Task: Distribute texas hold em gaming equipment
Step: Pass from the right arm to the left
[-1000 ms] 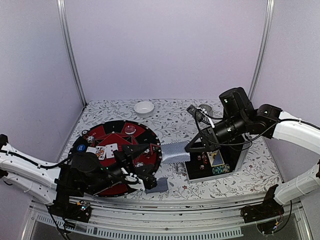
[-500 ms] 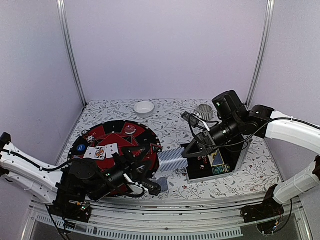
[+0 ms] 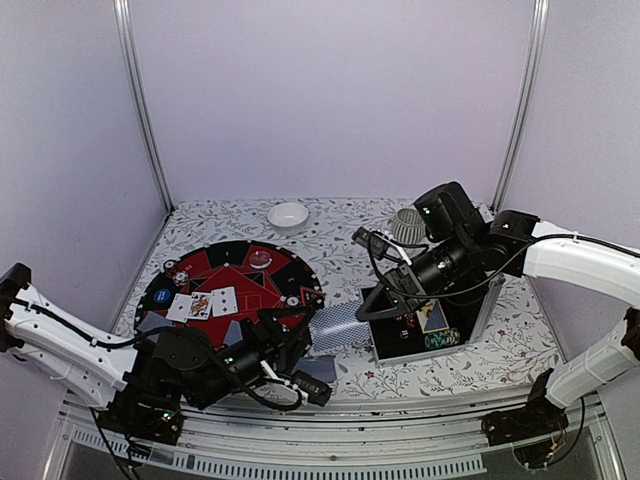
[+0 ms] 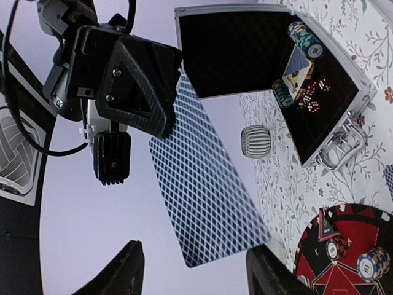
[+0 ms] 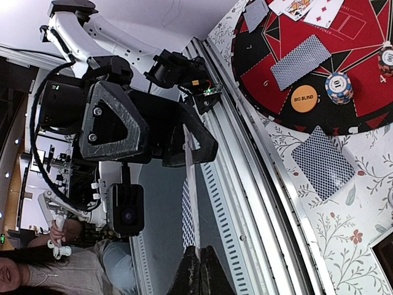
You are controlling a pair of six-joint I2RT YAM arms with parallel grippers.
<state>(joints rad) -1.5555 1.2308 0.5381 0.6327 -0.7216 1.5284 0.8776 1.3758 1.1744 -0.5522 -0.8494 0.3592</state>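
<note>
Between the two arms, a playing card (image 4: 206,184) is pinched at one end by the right gripper (image 5: 198,270) and offered for handover to the left gripper (image 4: 195,258), whose jaws are spread around its free end, seemingly untouched.

floral-print table (image 3: 340,240). holds a round red-and-black poker mat (image 3: 215,262) on the left and an open metal case (image 3: 486,308) on the right, well apart. at the far edge, a white bowl (image 3: 288,215); nearer the case, a ribbed grey cup (image 3: 407,226). just beside the mat's near right rim, lies one face-down card (image 3: 314,367), flat on the print.
</note>
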